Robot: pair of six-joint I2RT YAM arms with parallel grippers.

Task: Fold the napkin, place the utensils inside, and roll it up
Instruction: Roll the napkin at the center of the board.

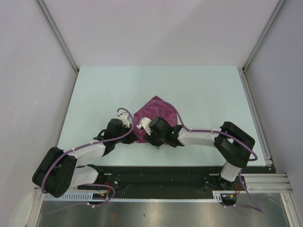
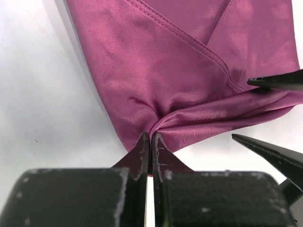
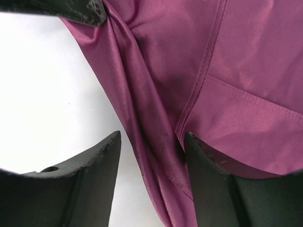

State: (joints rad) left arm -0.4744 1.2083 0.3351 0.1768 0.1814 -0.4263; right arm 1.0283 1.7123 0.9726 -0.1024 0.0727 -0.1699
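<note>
Though bunched at one edge, one napkin (image 2: 156,61): left gripper (image 2: 149,138) clamped on it, right gripper (image 3: 152,137) apart.

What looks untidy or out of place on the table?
The napkin does not lie flat: its edge is bunched into tight creases where the shut left gripper pinches it. Nothing else stands out.

The napkin (image 1: 160,109) lies mid-counter (image 1: 208,94). The left pincer (image 2: 150,137) grips its left near edge. The right pincer (image 3: 151,136) sits just right of it, straddling a ridge of the napkin.
</note>
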